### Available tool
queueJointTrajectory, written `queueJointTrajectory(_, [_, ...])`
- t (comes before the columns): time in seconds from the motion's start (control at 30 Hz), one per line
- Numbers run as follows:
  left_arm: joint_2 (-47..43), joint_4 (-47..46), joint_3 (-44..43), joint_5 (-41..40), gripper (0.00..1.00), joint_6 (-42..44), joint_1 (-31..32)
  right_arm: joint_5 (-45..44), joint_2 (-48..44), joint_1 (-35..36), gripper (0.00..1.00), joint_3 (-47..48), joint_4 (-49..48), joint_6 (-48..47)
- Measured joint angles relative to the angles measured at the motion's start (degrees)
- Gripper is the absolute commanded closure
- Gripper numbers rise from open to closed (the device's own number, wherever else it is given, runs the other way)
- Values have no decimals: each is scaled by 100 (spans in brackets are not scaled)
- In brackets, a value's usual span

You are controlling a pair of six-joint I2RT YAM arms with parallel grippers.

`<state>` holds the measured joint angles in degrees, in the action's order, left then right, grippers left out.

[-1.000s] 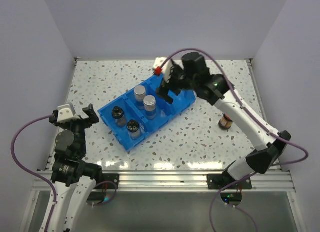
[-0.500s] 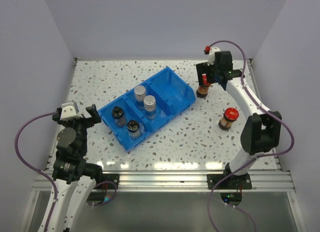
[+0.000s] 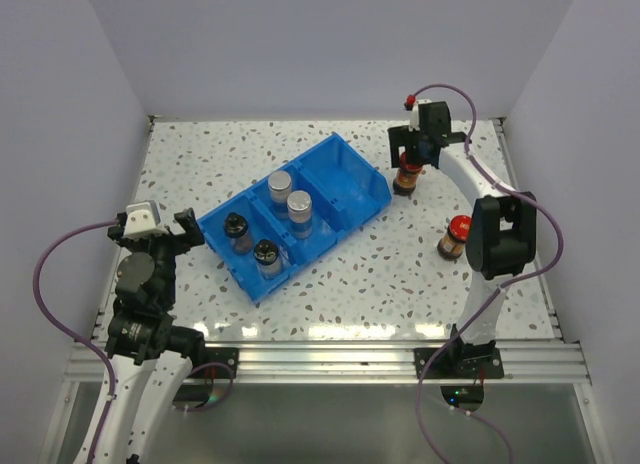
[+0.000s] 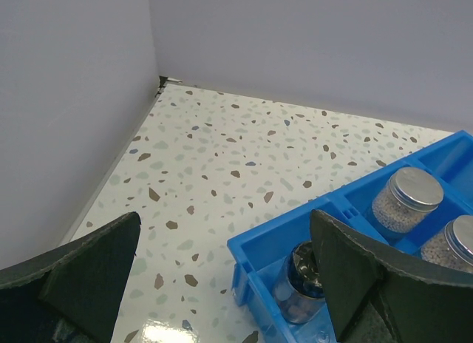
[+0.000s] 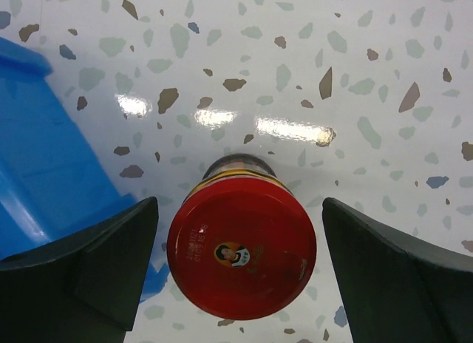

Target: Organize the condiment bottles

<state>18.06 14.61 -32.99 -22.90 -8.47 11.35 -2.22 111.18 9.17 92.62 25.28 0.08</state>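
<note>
**Right pincer straddles a red-capped bottle; left arm waits at the bin's near end**

At 8 o'clock on the speckled surface [image 3: 200,154], the left pincer [image 3: 150,234] hangs with its fingers spread wide and nothing between them. Its wrist camera looks out across the near end of the blue bin [image 3: 345,164].

The bin lies on a diagonal across the middle of the surface, running from 7 o'clock up to 1 o'clock. Its 7 o'clock compartment holds the two black-capped bottles [image 3: 235,225], both upright, the second of them [image 3: 266,252] at 5 o'clock from the first. The middle compartment holds the two silver-capped bottles [image 3: 280,181], also upright, and the second of these [image 3: 300,201] again sits at 5 o'clock from its partner.

Just past the bin's 1 o'clock end, at 3 o'clock from that corner, a red-capped bottle [image 3: 405,174] stands upright on the surface, near the bin wall. The right pincer [image 3: 415,149] hangs directly over it. In the wrist view one finger sits on each side of the red cap, with a thin strip of surface showing between each finger and the cap, so the pincer is open around the bottle and not gripping it.

At 5 o'clock from that bottle, well apart from it and from the bin, a second red-capped bottle [image 3: 456,234] stands upright, partly behind the right arm's forearm in the top view
</note>
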Motion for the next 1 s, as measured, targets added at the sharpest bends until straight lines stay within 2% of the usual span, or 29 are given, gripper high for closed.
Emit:
queueJointTrajectory(0.17, [11,0,0,11,0,7,0,22,164,-48,20,70,35,39])
queueJointTrajectory(0.23, [11,0,0,13,0,7,0,35,199,-50,35,92,50,44])
queueJointTrajectory(0.27, [11,0,0,15,0,7,0,61,212,-50,46,103,55,59])
queueJointTrajectory(0.3, [11,0,0,15,0,7,-2,48,214,-50,72,118,72,42])
queueJointTrajectory(0.43, [11,0,0,15,0,7,-2,90,212,-50,99,127,109,26])
queueJointTrajectory(0.63, [11,0,0,17,0,7,0,168,33,-50,100,39,155,-146])
queueJointTrajectory(1.0, [11,0,0,20,0,7,0,138,-1200,210,100,-50,59,-258])
